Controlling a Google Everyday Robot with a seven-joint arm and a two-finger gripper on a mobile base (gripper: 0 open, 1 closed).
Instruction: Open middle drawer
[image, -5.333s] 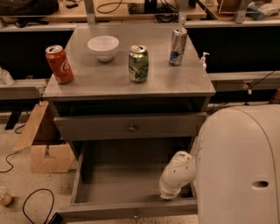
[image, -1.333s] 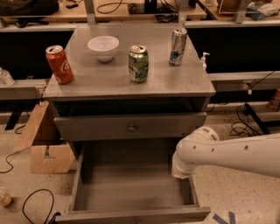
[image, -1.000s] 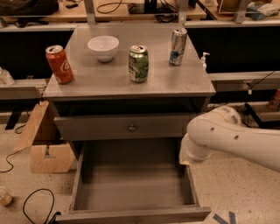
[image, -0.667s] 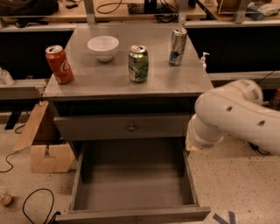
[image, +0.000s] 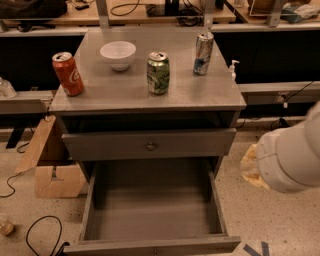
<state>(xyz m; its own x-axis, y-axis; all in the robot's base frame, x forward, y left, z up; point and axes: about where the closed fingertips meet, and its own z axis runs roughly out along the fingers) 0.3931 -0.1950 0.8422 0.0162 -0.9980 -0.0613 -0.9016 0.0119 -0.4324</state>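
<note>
Left of the end effector (image: 254, 167) sits the middle drawer (image: 155, 217), pulled far out; whether the end effector is wide or narrow, I cannot tell.

a lab or workshop — wooden benches (image: 140, 19) strung with cables (image: 189, 20) behind a grey metal cabinet (image: 150, 95), speckled floor (image: 265, 220). the gripper (image: 250, 167) hangs low at right, beside it.

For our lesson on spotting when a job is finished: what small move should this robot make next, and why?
Probably just move the arm clear and stop. The middle drawer is pulled far out, its deep box fully exposed below the top drawer. The white arm sits right of the cabinet, apart from the drawer; the pincer is in view.
</note>
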